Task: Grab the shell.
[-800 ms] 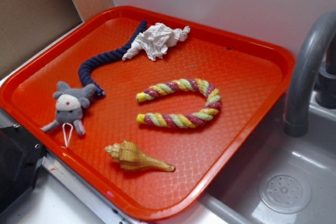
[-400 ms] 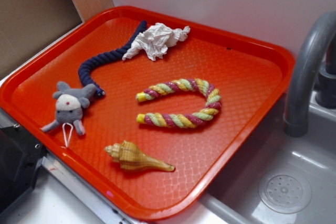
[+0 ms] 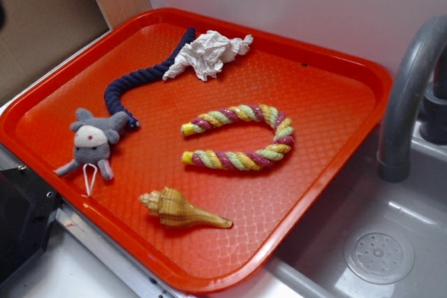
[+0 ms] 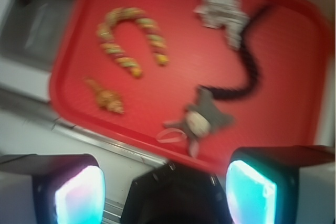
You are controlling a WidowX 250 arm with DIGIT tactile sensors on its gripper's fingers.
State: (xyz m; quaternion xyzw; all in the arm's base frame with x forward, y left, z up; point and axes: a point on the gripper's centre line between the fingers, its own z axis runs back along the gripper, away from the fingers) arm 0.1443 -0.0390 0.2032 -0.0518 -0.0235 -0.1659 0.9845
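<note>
The shell (image 3: 180, 211) is tan-yellow and lies on its side near the front edge of the red tray (image 3: 335, 95), wide end to the left and tip to the right. It also shows in the blurred wrist view (image 4: 107, 97), at the left. My gripper (image 4: 165, 192) is open and empty, high above the tray's near edge and well away from the shell. Its two fingers (image 4: 79, 195) frame the bottom of the wrist view. In the exterior view only a dark sliver of the arm shows, at the top-left corner.
On the tray lie a yellow, pink and green twisted rope (image 3: 241, 141), a white cloth wad (image 3: 209, 54), a dark blue rope (image 3: 140, 78) and a grey mouse toy (image 3: 94, 143). A grey faucet (image 3: 408, 88) and sink (image 3: 377, 252) are at the right. A black block (image 3: 21, 221) sits at the front left.
A dark sliver of the arm has come into the top-left corner of the exterior view. The things on the tray have not moved.
</note>
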